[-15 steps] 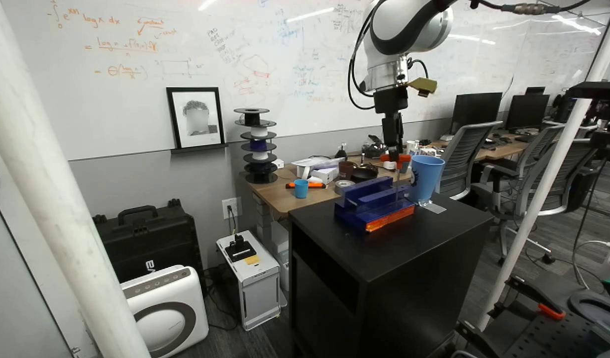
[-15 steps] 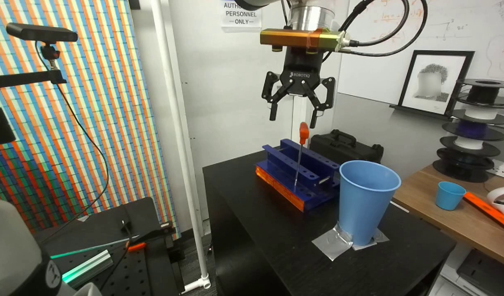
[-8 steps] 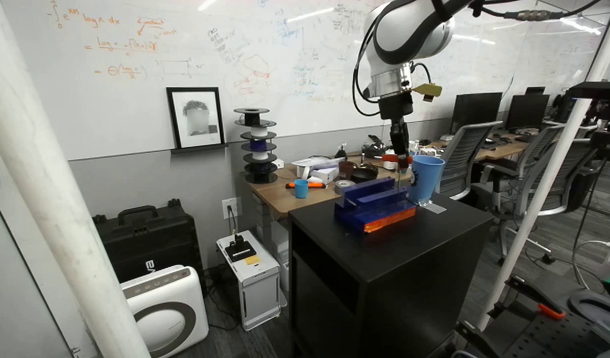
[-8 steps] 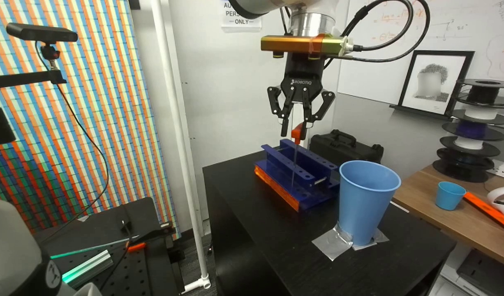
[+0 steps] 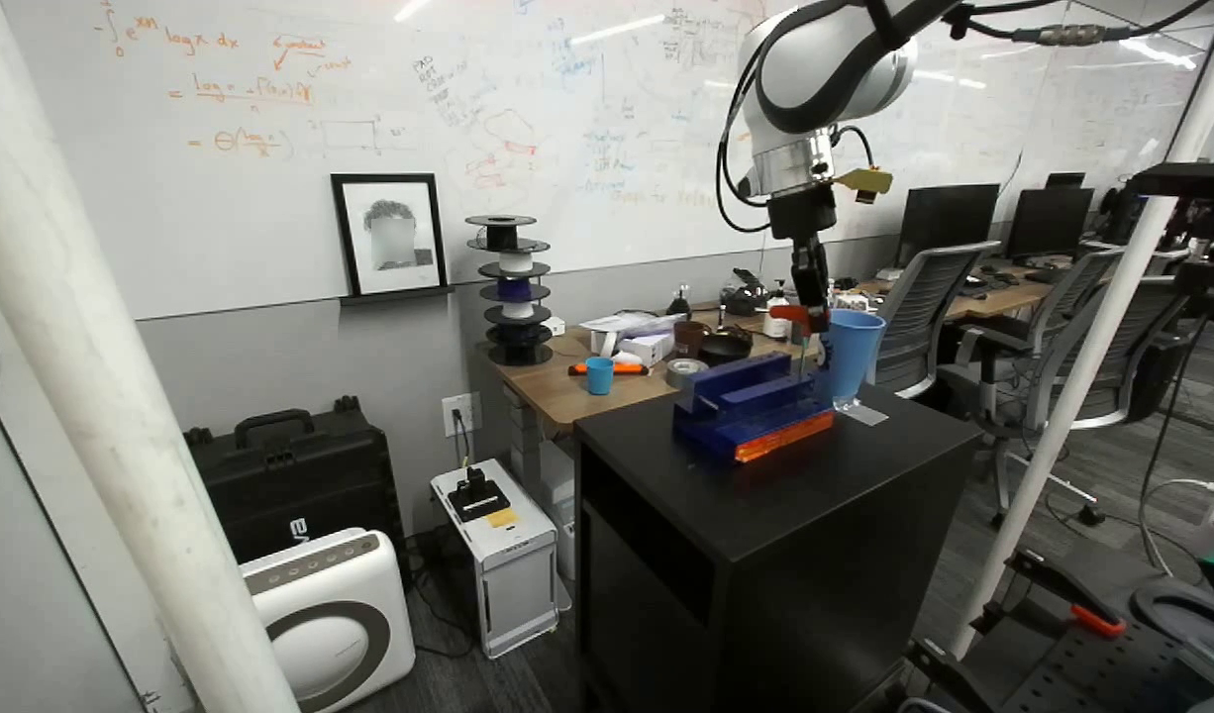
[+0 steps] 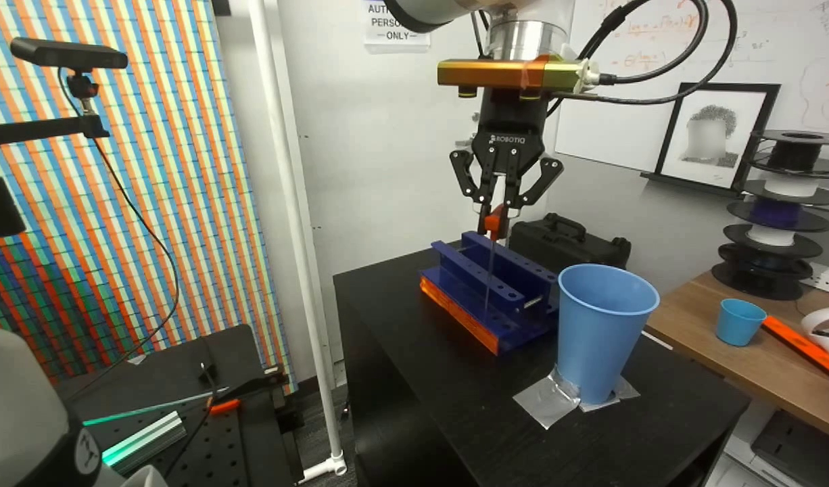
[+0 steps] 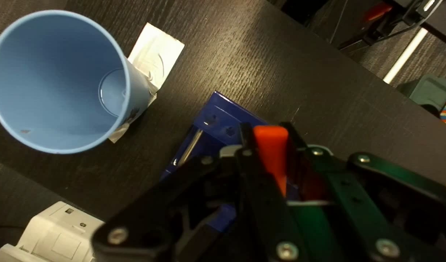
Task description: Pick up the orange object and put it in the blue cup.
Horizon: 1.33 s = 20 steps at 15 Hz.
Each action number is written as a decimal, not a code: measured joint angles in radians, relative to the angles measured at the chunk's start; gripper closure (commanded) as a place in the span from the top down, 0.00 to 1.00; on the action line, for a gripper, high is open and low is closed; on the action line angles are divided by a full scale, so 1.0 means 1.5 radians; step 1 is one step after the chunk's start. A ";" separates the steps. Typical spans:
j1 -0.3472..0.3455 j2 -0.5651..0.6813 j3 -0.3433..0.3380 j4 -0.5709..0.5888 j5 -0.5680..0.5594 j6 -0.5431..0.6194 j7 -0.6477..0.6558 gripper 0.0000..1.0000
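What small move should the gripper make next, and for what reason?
Perhaps lift straight up: the gripper appears closed on the orange handle, but the shaft reaches down to the blue rack, so moving toward the blue cup could drag the rack.

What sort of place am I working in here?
Probably a research lab or lab-like office: in an exterior view there's a whiteboard with handwritten equations, a stack of spools and several office chairs.

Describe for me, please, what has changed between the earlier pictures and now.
The gripper came down, edged toward the blue cup and closed on the orange handle. The dark blue box shifted slightly toward the blue cup too. The blue cup stayed put.
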 measured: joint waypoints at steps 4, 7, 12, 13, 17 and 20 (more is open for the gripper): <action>-0.003 -0.016 -0.003 0.002 -0.004 0.000 0.000 0.17; -0.003 -0.034 -0.003 0.006 -0.004 0.000 0.000 0.17; -0.001 -0.075 0.000 0.024 -0.004 -0.001 0.000 0.17; -0.001 -0.084 0.000 0.028 -0.004 -0.001 0.000 0.17; 0.004 -0.110 0.001 0.047 0.006 -0.006 0.000 0.17; 0.004 -0.129 0.001 0.063 0.011 -0.020 0.010 0.16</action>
